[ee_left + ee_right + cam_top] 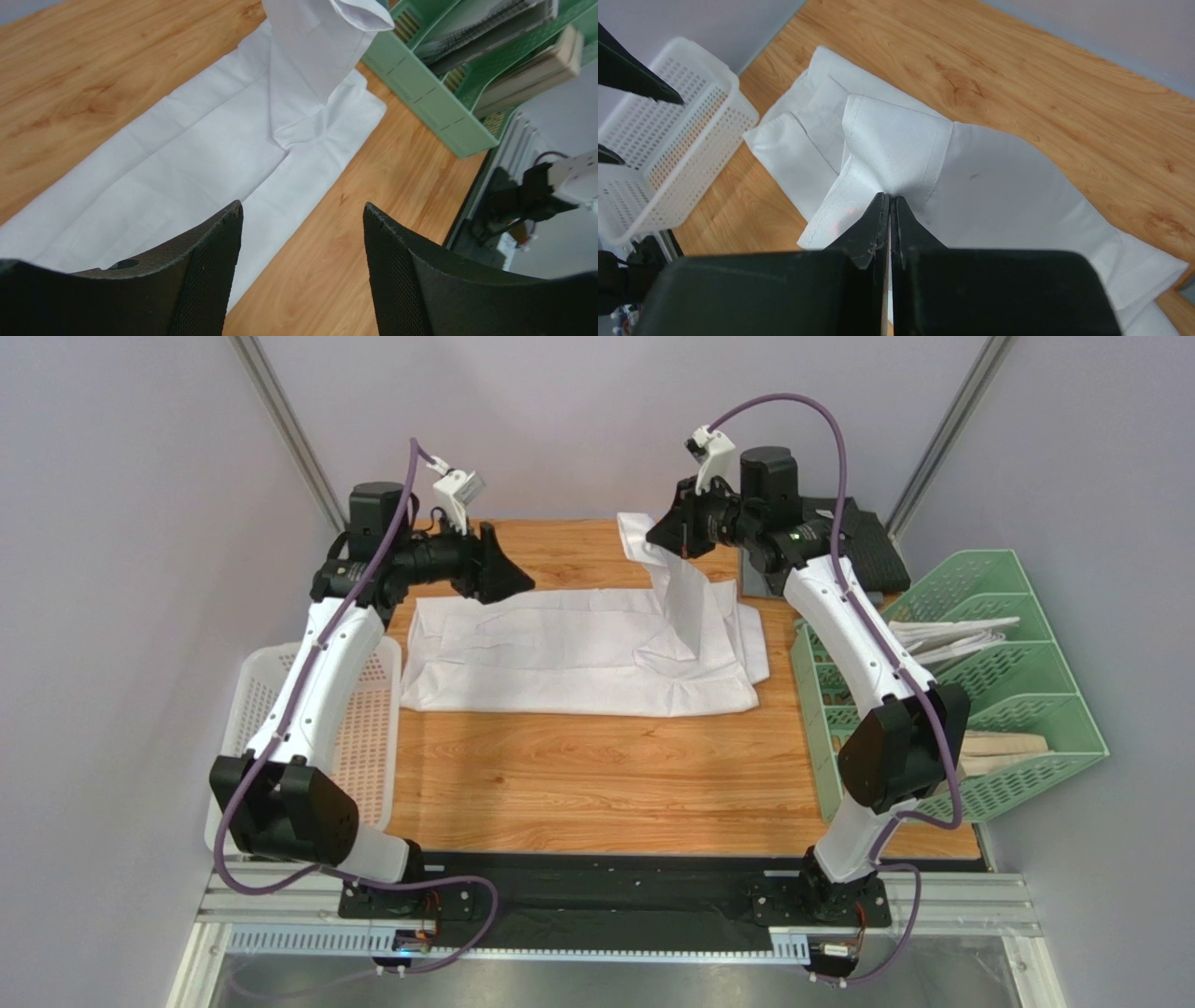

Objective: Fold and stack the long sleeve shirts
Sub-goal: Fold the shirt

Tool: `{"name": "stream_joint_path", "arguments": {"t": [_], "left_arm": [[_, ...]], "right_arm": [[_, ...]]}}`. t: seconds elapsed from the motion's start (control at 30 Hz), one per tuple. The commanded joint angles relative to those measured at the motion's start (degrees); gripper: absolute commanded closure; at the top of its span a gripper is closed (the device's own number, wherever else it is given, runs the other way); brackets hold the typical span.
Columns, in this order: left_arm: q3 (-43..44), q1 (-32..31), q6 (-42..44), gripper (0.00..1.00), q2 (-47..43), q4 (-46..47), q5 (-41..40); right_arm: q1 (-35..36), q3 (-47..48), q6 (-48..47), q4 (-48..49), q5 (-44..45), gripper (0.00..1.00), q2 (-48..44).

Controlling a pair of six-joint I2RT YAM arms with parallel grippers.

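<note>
Right gripper [889, 199] holds the sleeve [685, 602] of the white shirt [547, 658] raised mid-fold; next, lay it flat across the shirt

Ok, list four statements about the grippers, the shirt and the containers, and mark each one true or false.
1. The right gripper is shut on a lifted part of the white shirt. True.
2. The left gripper is clamped on the shirt. False: its jaws stand open above the cloth and hold nothing.
3. The white mesh basket stands at the left side of the wooden table. True.
4. The shirt lies inside the green file tray. False: the shirt is spread on the table, and the tray holds papers.
</note>
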Motion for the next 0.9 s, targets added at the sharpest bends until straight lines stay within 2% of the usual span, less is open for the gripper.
{"name": "stream_joint_path", "arguments": {"t": [0.0, 0.03, 0.07, 0.17, 0.37, 0.6, 0.7, 0.8, 0.83, 0.87], "left_arm": [[-2.5, -4.2, -24.7, 0.29, 1.5, 20.6, 2.2], [-2.5, -6.4, -28.3, 0.28, 1.7, 22.1, 1.2], [-2.2, -7.5, -29.0, 0.26, 2.0, 22.6, -2.2], [0.2, -10.4, -32.0, 0.25, 4.4, 23.5, -5.1], [2.6, -11.7, -37.2, 0.25, 10.7, 25.2, -5.5], [2.3, -11.8, -38.6, 0.3, 12.5, 23.5, -9.3], [2.6, -11.9, -40.2, 0.3, 13.3, 25.3, -8.0], [2.7, -11.9, -43.8, 0.38, 14.4, 30.4, -3.9], [2.6, -12.0, -44.8, 0.49, 14.7, 33.6, -0.8], [2.8, -12.2, -45.7, 0.55, 15.7, 35.8, 0.8]], "right_arm": [[2.0, 0.2, 8.6, 9.4, 0.4, 1.0, -1.9], [2.9, -0.4, 8.6, 9.3, 0.5, 1.0, -2.2], [3.3, -0.8, 8.7, 9.3, 0.3, 1.0, -2.3], [4.6, -2.3, 8.3, 8.8, 0.5, 1.0, -3.0], [6.8, -4.6, 6.9, 7.9, 1.3, 1.0, -5.0], [7.6, -5.4, 5.4, 6.2, 0.8, 1.0, -6.8], [7.7, -5.8, 5.3, 5.9, 0.2, 1.0, -7.3], [8.2, -6.7, 4.4, 5.9, 0.2, 1.0, -7.6], [8.2, -7.0, 4.4, 5.8, 0.3, 1.0, -7.5], [8.3, -7.3, 4.2, 5.8, 0.6, 1.0, -7.5]]}}
